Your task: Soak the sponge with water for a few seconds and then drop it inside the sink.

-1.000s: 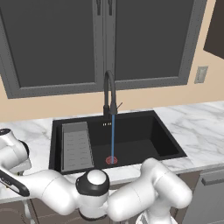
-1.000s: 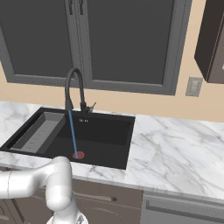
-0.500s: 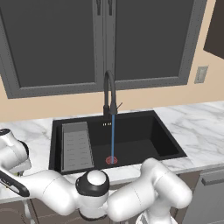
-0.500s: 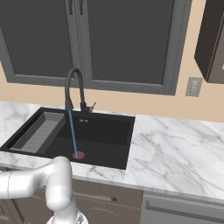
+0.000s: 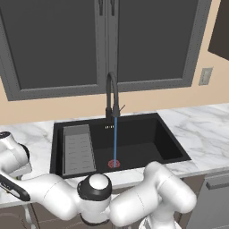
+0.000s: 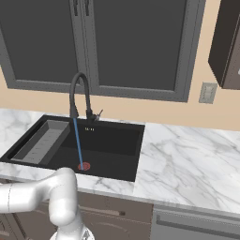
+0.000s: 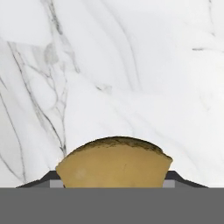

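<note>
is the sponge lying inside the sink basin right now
No, the sponge sits between the gripper's fingertips over white marble counter, and the sink basin holds just the rack and the water stream.

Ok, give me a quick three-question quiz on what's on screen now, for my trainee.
1. True or false: water is running from the faucet into the sink.
2. In the hand view, the sponge sits over: A) a plate B) the marble counter C) a stove.
3. Fill in: the stream lands on the red-ringed ____.
Key: 1 true; 2 B; 3 drain.
</note>
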Robot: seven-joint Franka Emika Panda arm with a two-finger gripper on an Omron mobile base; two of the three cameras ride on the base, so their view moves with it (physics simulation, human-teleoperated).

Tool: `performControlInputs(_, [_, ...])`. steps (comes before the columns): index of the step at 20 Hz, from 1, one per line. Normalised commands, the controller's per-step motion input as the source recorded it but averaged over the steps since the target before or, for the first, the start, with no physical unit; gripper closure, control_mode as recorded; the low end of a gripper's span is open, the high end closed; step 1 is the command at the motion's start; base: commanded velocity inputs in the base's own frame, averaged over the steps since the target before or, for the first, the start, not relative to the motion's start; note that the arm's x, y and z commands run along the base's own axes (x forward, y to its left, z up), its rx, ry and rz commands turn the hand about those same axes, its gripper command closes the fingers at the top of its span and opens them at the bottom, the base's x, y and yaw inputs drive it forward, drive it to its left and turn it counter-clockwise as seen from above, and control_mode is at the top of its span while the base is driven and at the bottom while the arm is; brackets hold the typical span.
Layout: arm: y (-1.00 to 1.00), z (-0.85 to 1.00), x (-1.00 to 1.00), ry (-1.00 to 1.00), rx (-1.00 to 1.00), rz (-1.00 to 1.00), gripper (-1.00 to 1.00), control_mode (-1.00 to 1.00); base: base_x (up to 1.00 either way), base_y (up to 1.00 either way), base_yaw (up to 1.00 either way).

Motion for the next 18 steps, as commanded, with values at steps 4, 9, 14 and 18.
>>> performControlInputs(4, [-0.06,0.0,0.0,-0.01,0.0,-0.01,1.0,-1.0,0.0,0.0,0.0])
performControlInputs(9, [-0.39,0.36,-0.16,-0.11,0.0,-0.02,1.0,-1.0,0.0,0.0,0.0])
performControlInputs(14, [-0.55,0.82,-0.17,-0.02,0.0,0.0,1.0,-1.0,0.0,0.0,0.0])
performControlInputs(18, [-0.71,0.77,-0.2,0.0,0.01,0.0,1.0,-1.0,0.0,0.0,0.0])
